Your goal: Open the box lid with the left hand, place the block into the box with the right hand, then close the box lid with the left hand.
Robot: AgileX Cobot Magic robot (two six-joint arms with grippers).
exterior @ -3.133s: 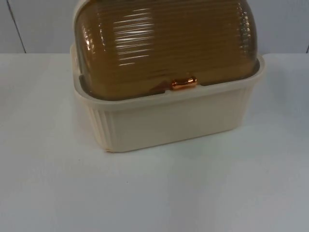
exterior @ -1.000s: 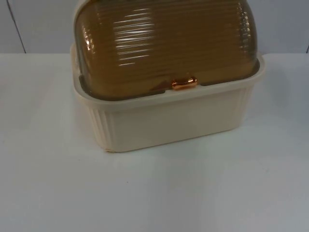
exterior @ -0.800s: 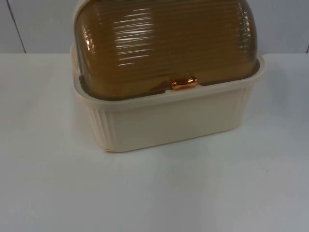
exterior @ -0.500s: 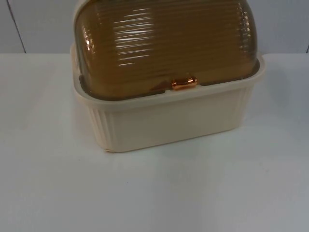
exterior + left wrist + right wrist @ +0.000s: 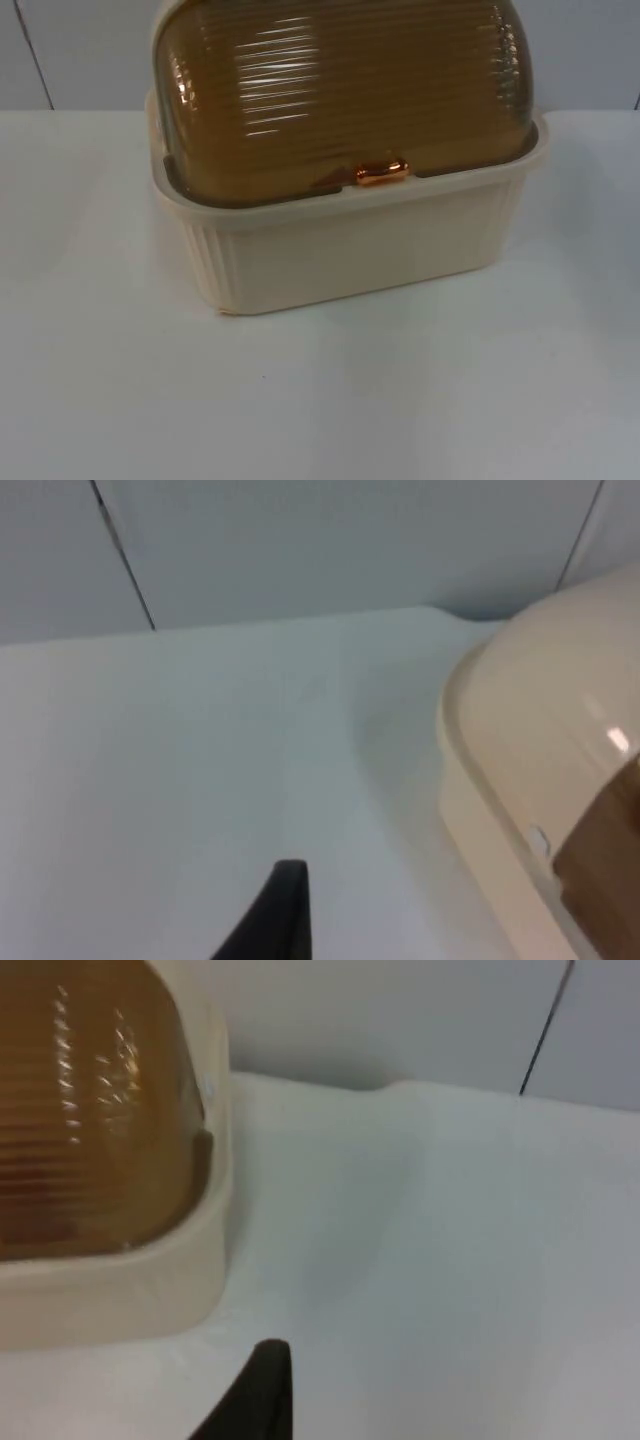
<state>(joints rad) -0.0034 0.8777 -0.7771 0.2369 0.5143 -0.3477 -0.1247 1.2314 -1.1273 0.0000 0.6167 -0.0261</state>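
While the amber lid (image 5: 340, 90) sits shut over the cream box (image 5: 350, 250), nothing inside can be made out thru the tinted, ribbed dome. Lid's front edge meets the box rim, w/ a small copper-coloured handle (image 5: 381, 172) at the middle of that edge. Box walls are fluted vertically below a smooth rim; corners rounded. Box stands toward the back of the white table (image 5: 320, 400), just in front of the grey partition wall (image 5: 80, 50).

Left gripper (image 5: 285, 880): one black fingertip seen over bare table beside the box's left end, apart from it; whether it's wide or narrow can't be told. Right gripper (image 5: 268, 1360): one black fingertip over the table near the box's right end, not touching; opening likewise can't be told. Both arms wait at the sides.

Table is plain white, matte. Wall behind is made of grey panels w/ thin dark seams.
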